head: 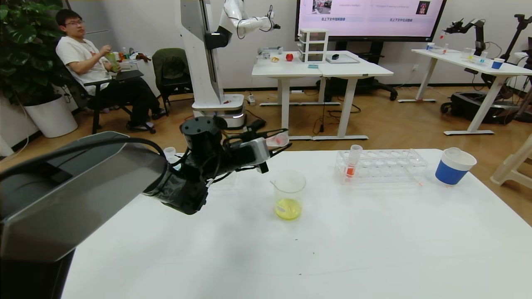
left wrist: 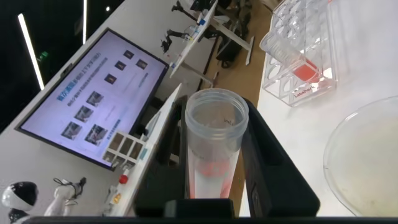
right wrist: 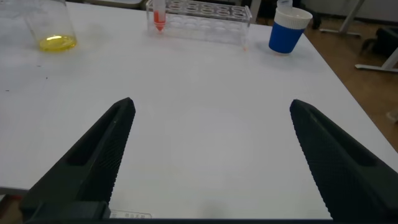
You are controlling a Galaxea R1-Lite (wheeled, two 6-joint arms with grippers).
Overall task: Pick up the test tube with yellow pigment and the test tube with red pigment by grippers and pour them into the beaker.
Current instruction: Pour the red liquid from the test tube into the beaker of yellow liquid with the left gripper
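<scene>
My left gripper (head: 277, 143) is shut on a test tube with red pigment (head: 276, 140), held tilted near level above the table, up and left of the beaker (head: 289, 193). In the left wrist view the tube (left wrist: 213, 155) sits between the black fingers (left wrist: 267, 162), its open mouth toward the top of the picture. The beaker holds yellow liquid at its bottom. A second red tube (head: 352, 162) stands in the clear rack (head: 386, 164). The test tube with yellow pigment is out of view. My right gripper (right wrist: 211, 149) is open and empty above bare table.
A blue-and-white paper cup (head: 454, 166) stands right of the rack. Another small cup (head: 169, 153) is at the table's far left edge, behind my left arm. The right wrist view shows the beaker (right wrist: 53, 28), rack (right wrist: 205, 12) and cup (right wrist: 287, 30) far off.
</scene>
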